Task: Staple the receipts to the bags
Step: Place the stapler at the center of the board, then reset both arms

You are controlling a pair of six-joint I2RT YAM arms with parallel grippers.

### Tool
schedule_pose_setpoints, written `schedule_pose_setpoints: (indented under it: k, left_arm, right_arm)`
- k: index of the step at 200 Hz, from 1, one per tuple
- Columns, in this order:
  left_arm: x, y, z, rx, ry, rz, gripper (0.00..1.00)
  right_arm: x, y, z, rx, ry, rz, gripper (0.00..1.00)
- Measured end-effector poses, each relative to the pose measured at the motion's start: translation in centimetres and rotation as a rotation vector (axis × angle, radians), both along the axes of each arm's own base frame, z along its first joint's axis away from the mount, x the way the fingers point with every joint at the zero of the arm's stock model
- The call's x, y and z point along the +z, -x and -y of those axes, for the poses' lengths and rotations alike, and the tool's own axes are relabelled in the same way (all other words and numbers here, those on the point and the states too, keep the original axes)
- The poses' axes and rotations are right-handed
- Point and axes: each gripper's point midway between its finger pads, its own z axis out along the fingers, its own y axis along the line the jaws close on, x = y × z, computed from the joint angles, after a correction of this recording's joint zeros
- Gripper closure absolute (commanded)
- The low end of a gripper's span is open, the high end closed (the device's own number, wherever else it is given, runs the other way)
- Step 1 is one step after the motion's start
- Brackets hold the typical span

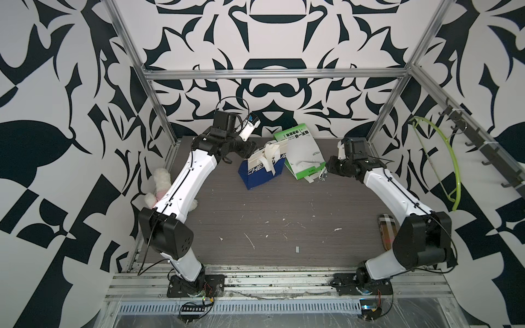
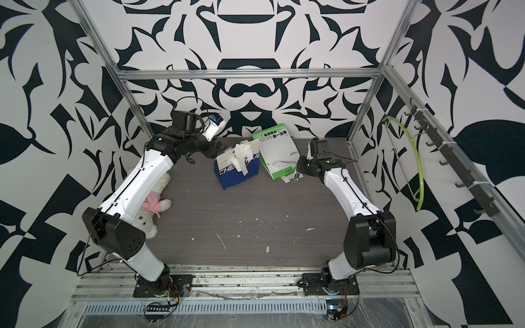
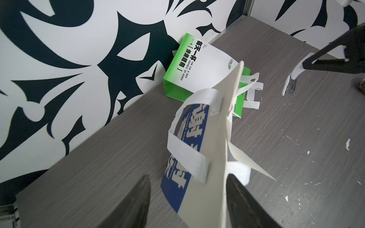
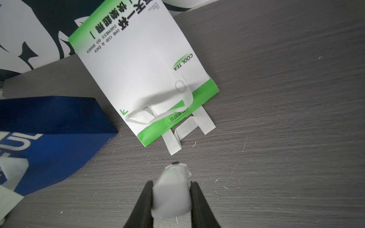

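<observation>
Our right pincer (image 4: 172, 184) is clamped on the small white stapler (image 4: 171, 199), one finger on each flank, with the stapler's nose poking out ahead of the fingertips well above the surface (image 4: 276, 98). Straight ahead of that nose, near but not touching, is the mouth end of the green bag (image 4: 138, 69). That bag's white handles (image 4: 203, 122) splay out toward us, and its long axis runs away from the pincer to the back wall.

The right arm is plainly the nearer one to this bag. We judge the coming move turns on that line: the stapler has to come back from the bags, toward our side. We cannot make out a loose receipt on or beside the green bag.

Our left pincer (image 3: 187, 177) stands with its fingers well apart, gripping nothing. Between them rises the top of the blue bag (image 3: 173, 195), standing upright beside the green one. A cream sheet (image 3: 221, 138) that we take for a receipt runs along its upper edge. Whether it brushes a finger, we cannot tell.
</observation>
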Motion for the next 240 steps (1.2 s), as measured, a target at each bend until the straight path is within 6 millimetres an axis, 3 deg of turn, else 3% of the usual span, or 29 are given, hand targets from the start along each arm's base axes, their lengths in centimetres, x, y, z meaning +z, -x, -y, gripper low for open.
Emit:
schedule_pose_setpoints:
  k: [27, 41, 57, 64, 68, 69, 72, 74, 75, 78, 108, 145, 164, 204, 240]
  left_arm:
    - [-0.6, 1.9, -3.9, 0.101, 0.056, -0.019, 0.37]
    - [-1.3, 2.3, -6.2, 0.175, 0.09, -0.028, 0.35]
    - [-2.7, 2.4, -8.4, 0.26, 0.122, -0.039, 0.32]
    - [-3.4, 2.4, -9.1, 0.289, 0.132, -0.04, 0.19]
    - [-4.0, 2.4, -9.4, 0.31, 0.144, -0.047, 0.11]
    - [-4.1, 2.4, -9.5, 0.312, 0.144, -0.046, 0.09]
    - [-4.5, 2.4, -9.7, 0.323, 0.145, -0.045, 0.01]
    - [-4.8, 2.4, -9.9, 0.336, 0.153, -0.049, 0.0]
    - [-4.9, 2.4, -9.9, 0.339, 0.153, -0.048, 0.01]
    - [-5.3, 2.4, -10.2, 0.345, 0.152, -0.042, 0.01]
    - [-9.3, 3.4, -13.5, 0.49, 0.168, -0.015, 0.01]
    - [-13.3, 4.4, -19.1, 0.725, 0.165, 0.107, 0.01]
    - [-16.0, 4.9, -21.6, 0.843, 0.118, 0.127, 0.01]
    - [-20.6, 4.1, -24.2, 0.976, 0.069, 0.146, 0.01]
    - [-25.8, 4.6, -25.1, 0.993, 0.104, 0.108, 0.01]
  right_arm:
    - [-2.9, 0.0, 0.5, -0.001, -0.031, -0.082, 0.96]
    - [-4.5, -0.1, 0.8, -0.002, -0.047, -0.126, 0.9]
    - [-6.1, -0.2, 1.0, -0.002, -0.062, -0.169, 0.63]
    - [-6.7, -0.2, 1.0, -0.004, -0.07, -0.184, 0.51]
    - [-7.0, -0.2, 1.1, 0.003, -0.066, -0.189, 0.3]
    - [-7.0, -0.2, 1.1, 0.001, -0.068, -0.19, 0.3]
    - [-7.2, -0.2, 1.1, -0.001, -0.072, -0.19, 0.16]
    - [-7.3, -0.3, 1.1, 0.003, -0.069, -0.189, 0.12]
    - [-7.3, -0.3, 1.1, 0.003, -0.071, -0.189, 0.04]
    - [-7.5, -0.3, 1.2, 0.0, -0.071, -0.187, 0.0]
    - [-7.5, 0.4, 2.7, -0.002, -0.008, -0.095, 0.0]
    - [-5.2, 1.6, 6.1, -0.022, 0.196, 0.155, 0.0]
    - [-5.6, 2.3, 7.3, -0.023, 0.294, 0.233, 0.01]
    - [-8.8, 3.6, 7.9, 0.001, 0.368, 0.262, 0.04]
    - [-8.6, 4.0, 8.1, -0.025, 0.368, 0.325, 0.06]
